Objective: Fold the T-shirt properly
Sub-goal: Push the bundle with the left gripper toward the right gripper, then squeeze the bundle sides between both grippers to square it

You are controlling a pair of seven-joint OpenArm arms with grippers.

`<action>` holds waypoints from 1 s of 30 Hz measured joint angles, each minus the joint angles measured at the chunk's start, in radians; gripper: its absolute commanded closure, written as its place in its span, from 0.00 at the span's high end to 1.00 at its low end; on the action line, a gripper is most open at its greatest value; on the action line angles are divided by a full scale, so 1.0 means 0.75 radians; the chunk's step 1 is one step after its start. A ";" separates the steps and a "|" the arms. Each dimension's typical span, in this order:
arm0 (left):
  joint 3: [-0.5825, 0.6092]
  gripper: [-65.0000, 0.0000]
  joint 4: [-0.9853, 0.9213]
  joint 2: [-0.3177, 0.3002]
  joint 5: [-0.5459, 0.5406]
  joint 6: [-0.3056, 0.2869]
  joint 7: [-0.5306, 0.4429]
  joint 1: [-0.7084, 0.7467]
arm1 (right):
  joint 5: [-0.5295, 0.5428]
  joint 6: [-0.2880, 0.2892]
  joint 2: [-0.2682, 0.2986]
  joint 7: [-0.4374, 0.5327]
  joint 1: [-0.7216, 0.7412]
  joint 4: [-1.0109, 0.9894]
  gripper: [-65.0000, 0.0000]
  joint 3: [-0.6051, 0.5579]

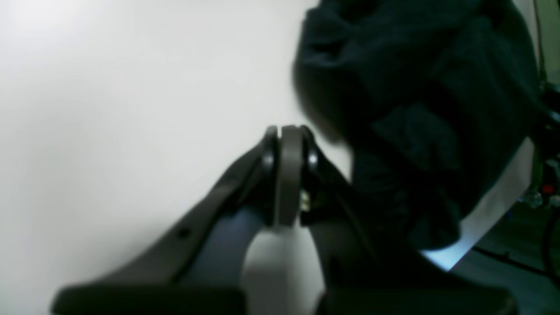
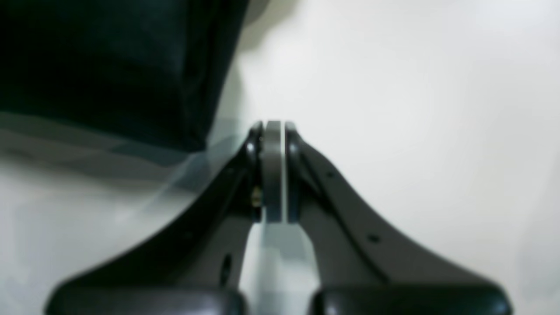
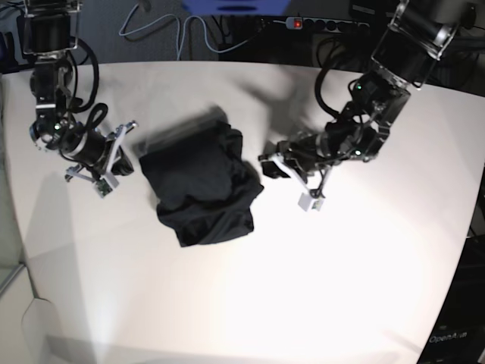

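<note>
I see the T-shirt (image 3: 201, 184) bunched on the white tabletop (image 3: 303, 288) — my left pincer (image 3: 282, 164) and right pincer (image 3: 123, 142) flank it, both closed, empty.

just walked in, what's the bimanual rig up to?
Two arms are working on folding a black T-shirt. It lies as a compact, somewhat lumpy bundle in the middle of the white table. Neither arm holds it: the left gripper sits just beside the bundle's edge, the right gripper sits off its other side, and both are shut on nothing. The wrist views show closed jaws over bare table with the fabric next to them. It looks crumpled, not folded yet.
</note>
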 measured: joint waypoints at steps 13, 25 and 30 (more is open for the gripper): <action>-0.009 0.02 -0.340 0.376 0.342 -0.005 -0.075 -0.219 | 0.014 -0.011 -0.048 0.045 -0.083 0.092 0.00 -0.269; -0.009 0.02 -0.364 0.341 0.303 -0.014 -0.070 -0.272 | 0.029 -0.001 0.012 0.046 -0.130 0.135 0.00 -0.271; -0.010 0.02 -0.298 0.259 0.167 -0.021 -0.089 -0.153 | 0.010 -0.001 0.035 0.026 -0.104 0.124 0.00 -0.233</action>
